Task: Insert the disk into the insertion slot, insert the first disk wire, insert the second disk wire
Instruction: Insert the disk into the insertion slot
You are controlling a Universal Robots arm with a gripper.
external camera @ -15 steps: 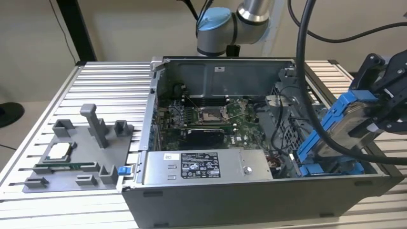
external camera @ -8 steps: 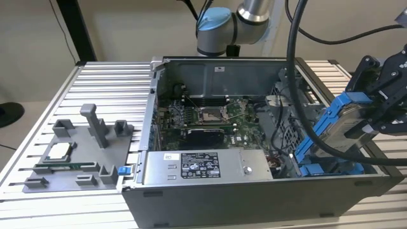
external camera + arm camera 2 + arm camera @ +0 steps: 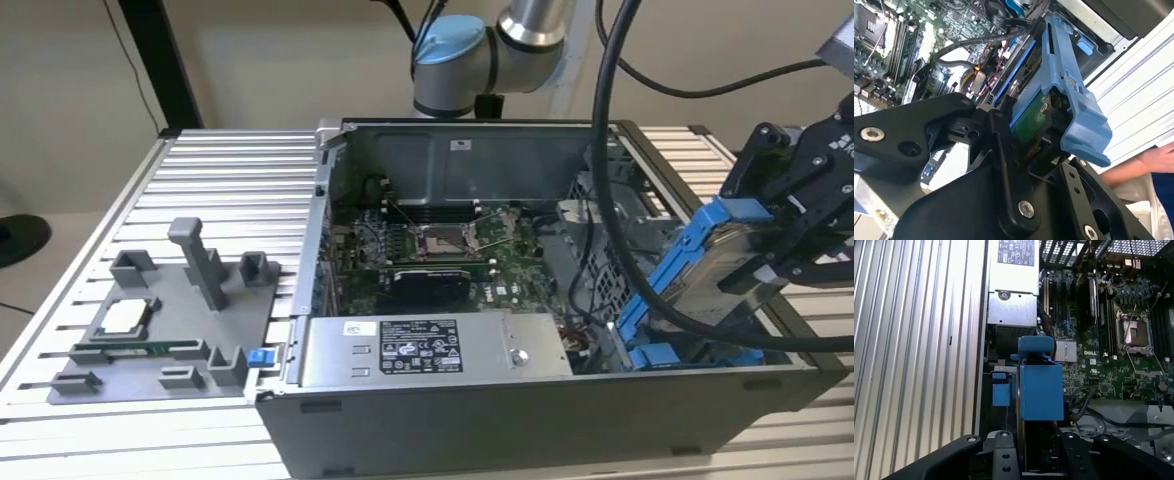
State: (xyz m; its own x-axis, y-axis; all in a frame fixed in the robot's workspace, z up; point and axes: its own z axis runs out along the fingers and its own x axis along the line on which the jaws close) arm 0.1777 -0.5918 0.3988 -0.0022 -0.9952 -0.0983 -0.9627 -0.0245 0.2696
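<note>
Disk [image 3: 725,258]: silver-grey metal, in a smooth bright blue plastic carrier frame [image 3: 1040,390].
Gripper [image 3: 1035,455]: matt black, with bright metal screw heads.
Table [image 3: 227,180]: ribbed bare metal, satin sheen.
Fixture tray [image 3: 134,372]: matt grey plastic.
Power-supply box [image 3: 523,345]: smooth grey sheet metal, white paper label.

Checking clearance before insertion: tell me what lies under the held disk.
Under the disk, held by the tool, blue rails of the insertion slot show; its interior is covered.
</note>
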